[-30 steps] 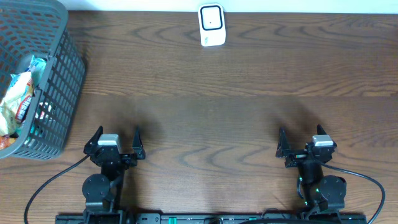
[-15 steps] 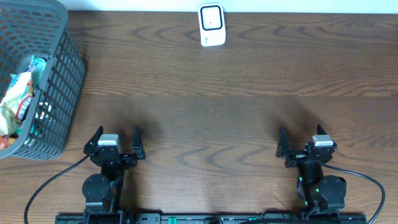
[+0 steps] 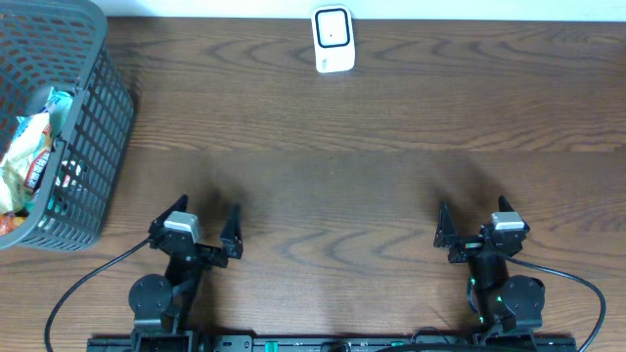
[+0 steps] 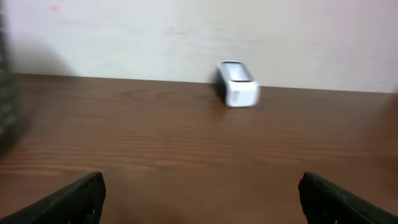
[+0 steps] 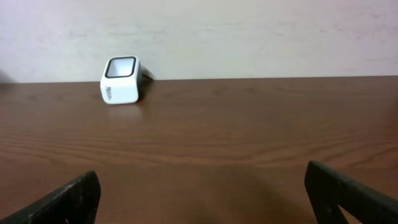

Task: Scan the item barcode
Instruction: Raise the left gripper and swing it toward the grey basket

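A white barcode scanner (image 3: 333, 39) stands at the table's far edge, also seen in the left wrist view as the scanner (image 4: 237, 92) and in the right wrist view as the scanner (image 5: 122, 79). Packaged items (image 3: 24, 156) lie inside the grey basket (image 3: 98, 147) at the far left; no barcode shows. My left gripper (image 3: 207, 208) is open near the front edge, turned slightly right, with nothing between its fingers (image 4: 81, 196). At the front right my right gripper (image 3: 473, 205) is open and empty too, its fingers (image 5: 68, 199) wide apart.
The dark wooden table (image 3: 391, 137) runs from the grippers to a pale wall (image 5: 249, 31) behind the scanner. The basket shows as a dark blur (image 4: 7, 93) at the left wrist view's left edge. Cables (image 3: 78, 293) trail from both grippers.
My left gripper has shifted a little to the right and turned clockwise. The right arm, scanner and basket have stayed put.
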Controlling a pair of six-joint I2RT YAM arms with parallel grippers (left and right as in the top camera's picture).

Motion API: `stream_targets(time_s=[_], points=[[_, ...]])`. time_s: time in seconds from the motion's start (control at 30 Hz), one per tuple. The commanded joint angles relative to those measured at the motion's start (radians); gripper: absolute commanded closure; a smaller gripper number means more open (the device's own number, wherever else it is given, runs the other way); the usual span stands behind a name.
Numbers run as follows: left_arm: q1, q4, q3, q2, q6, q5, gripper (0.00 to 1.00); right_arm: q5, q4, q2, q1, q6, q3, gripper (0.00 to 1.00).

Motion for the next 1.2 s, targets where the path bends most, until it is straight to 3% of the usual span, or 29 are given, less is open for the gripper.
stream_targets(time_s=[0.0,0.83,1.17], points=[[-0.003,-0.027,-0.021,-0.006,-0.064,0.214,0.02,-0.002,-0.002,-0.007,0.008,-0.008,-0.004,0.01],[-0.003,-0.02,0.014,-0.006,-0.064,0.257,0.02,-0.002,-0.002,-0.007,0.008,-0.008,-0.004,0.01],[-0.003,0.083,0.064,-0.005,-0.065,0.253,0.02,-0.002,-0.002,-0.007,0.008,-0.008,-0.004,0.01]])
